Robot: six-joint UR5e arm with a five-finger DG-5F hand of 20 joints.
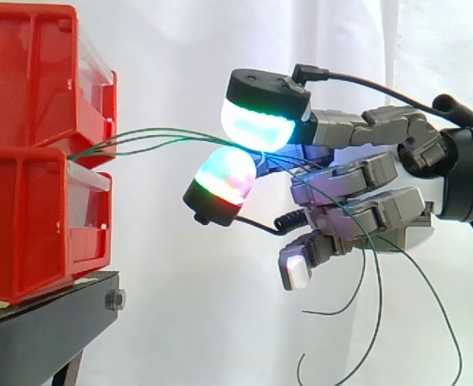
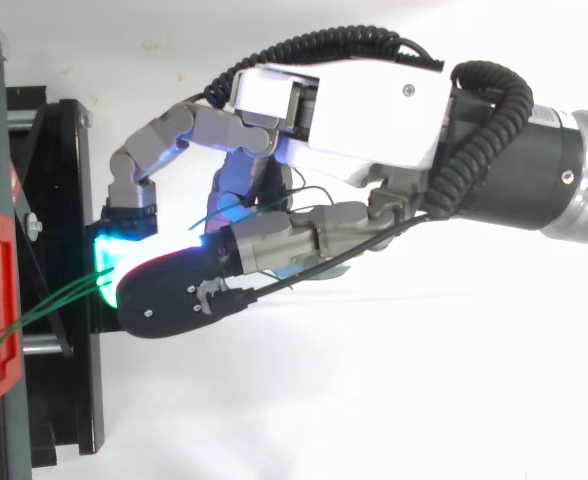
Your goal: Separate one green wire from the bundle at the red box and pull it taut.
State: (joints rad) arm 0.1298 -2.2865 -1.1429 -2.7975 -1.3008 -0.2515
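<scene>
Green wires come out from the gap between the two stacked red bins and run to the right in a shallow arc, several strands close together, not drawn dead straight. They meet at the robot hand, which reaches in from the right at about the height of that gap.

From the side, two of its thick fingertips close on each other. The upper one glows white and cyan with a green rim, and the lower one just beneath it shows red, green and magenta. The strands pass right between those two pads, so the robot hand is pinching the green wires there. I cannot tell whether one strand has been parted from the others.

The remaining fingers are curled in below, one ending in a small white pad. Past the pinch the wires run across the curled fingers, and their loose ends hang down in long curves in front of the white curtain.

From above, the robot hand lies stretched toward the left, its cyan-green glow at the edge of the black stand. The green wires slant from the red bin at the left edge up to that glow. The bins sit on the black stand, which is well clear of the fingers.
</scene>
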